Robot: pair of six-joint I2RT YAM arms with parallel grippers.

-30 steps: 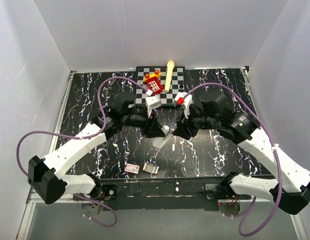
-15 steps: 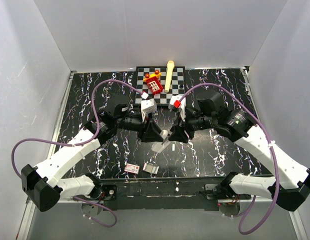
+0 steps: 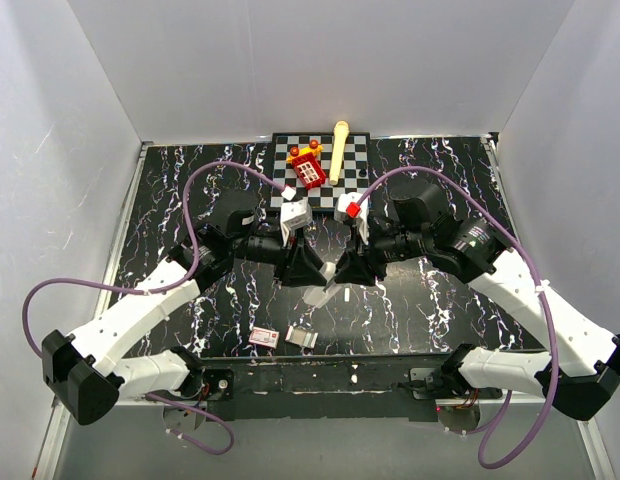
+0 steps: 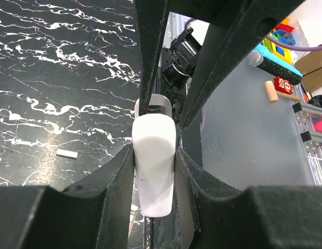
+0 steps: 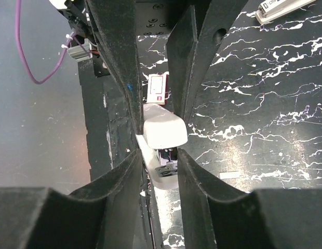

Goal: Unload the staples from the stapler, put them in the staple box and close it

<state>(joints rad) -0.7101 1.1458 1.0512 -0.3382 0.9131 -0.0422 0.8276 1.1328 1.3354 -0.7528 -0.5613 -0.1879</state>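
Observation:
Both grippers are at a white stapler above the middle of the table. My left gripper [image 3: 315,268] is shut on one end [image 4: 155,176]. My right gripper [image 3: 342,270] is still part open around the other end [image 5: 163,129], where a metal mechanism shows under the white nose. The small silver-grey pack of staples lies untouched near the front edge; it is hidden in the right wrist view [image 5: 283,8]. A tiny pale staple strip [image 4: 67,153] lies on the table below the grippers, and the right wrist view [image 5: 231,175] shows it too.
A small red-and-white box [image 3: 264,337] lies left of the pack of staples. A checkered board [image 3: 355,150] at the back holds a red toy block [image 3: 308,168] and a pale yellow stick [image 3: 339,150]. White walls close in three sides.
Both arms shifted, and the right gripper closed a little further around the white stapler. The pack of staples, box and strip have not moved.

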